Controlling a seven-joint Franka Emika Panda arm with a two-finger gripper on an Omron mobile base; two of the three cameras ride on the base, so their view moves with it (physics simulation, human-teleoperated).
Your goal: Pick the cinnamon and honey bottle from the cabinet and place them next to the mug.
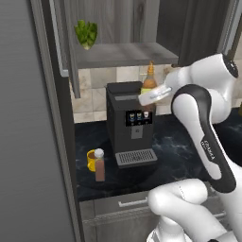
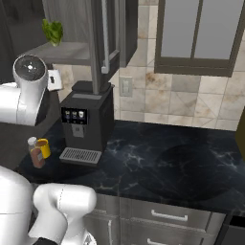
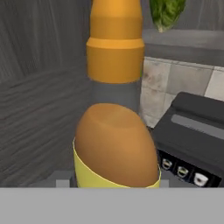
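My gripper (image 1: pixel 149 90) is shut on the honey bottle (image 1: pixel 150 78), an amber bottle with an orange cap. It holds the bottle upright in the air, just below the cabinet (image 1: pixel 123 54) shelf and in front of the coffee machine. Seen from the hand, the honey bottle (image 3: pixel 114 144) stands very close and covers the fingertips. On the dark counter to the left of the coffee machine, the yellow mug (image 1: pixel 91 159) sits with the cinnamon (image 1: pixel 99 165) jar upright right beside it. From the right base, the cinnamon (image 2: pixel 35 153) shows in front of the mug (image 2: pixel 44 147).
A black coffee machine (image 1: pixel 130 120) stands on the counter under the cabinet, behind the held bottle. A leafy green vegetable (image 1: pixel 86 33) lies on the cabinet shelf. An open cabinet door (image 1: pixel 71 52) hangs at the left. Drawer units (image 2: pixel 167 215) run below the counter.
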